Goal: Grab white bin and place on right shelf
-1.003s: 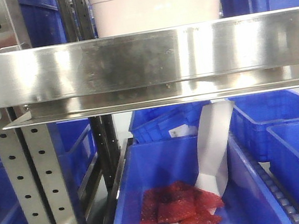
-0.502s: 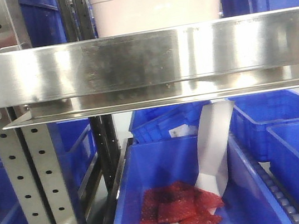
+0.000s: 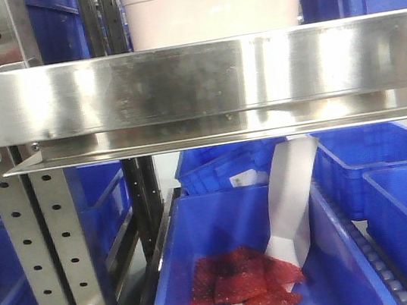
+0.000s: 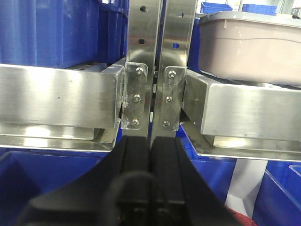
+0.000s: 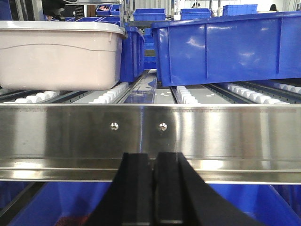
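Behind the broad stainless steel front rail (image 3: 200,80) in the front-facing view, one pale pinkish-white translucent plastic bin (image 3: 214,5) already sits on the steel rack shelf, with several blue plastic bins (image 3: 263,266) below, the nearest holding red packets (image 3: 242,285). From the left wrist view, the left gripper (image 4: 150,155) has its black fingers pressed together and empty, facing two perforated upright posts (image 4: 160,28), the white bin (image 4: 249,47) up to the right. From the right wrist view, the right gripper (image 5: 154,188) is likewise closed on nothing below the rail, the single white bin (image 5: 59,54) resting on rollers beside one large blue tote (image 5: 225,47); I judge the placing done or the grasp not begun, so any next move calls for spreading the fingers and rising to the bin's rim.
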Robot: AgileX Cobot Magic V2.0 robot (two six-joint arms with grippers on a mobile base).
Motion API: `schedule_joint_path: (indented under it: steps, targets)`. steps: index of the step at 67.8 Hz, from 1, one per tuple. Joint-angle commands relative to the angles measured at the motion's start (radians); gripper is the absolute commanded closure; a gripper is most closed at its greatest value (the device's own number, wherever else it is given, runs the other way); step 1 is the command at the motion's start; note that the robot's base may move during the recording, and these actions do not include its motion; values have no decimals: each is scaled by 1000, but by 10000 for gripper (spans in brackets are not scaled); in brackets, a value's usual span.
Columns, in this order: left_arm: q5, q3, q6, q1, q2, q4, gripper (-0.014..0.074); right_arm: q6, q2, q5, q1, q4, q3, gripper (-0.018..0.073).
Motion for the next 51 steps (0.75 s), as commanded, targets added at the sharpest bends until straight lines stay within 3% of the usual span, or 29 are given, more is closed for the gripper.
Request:
schedule_joint_path:
  steps: [1, 51]
  targets:
    - [-97, -1, -1, -7, -10, 1, 715, 0, -18, -93, -7, -7, 1, 503]
    - [-97, -1, -1, -7, -10, 1, 715, -1, -18, -93, -7, -7, 1, 503]
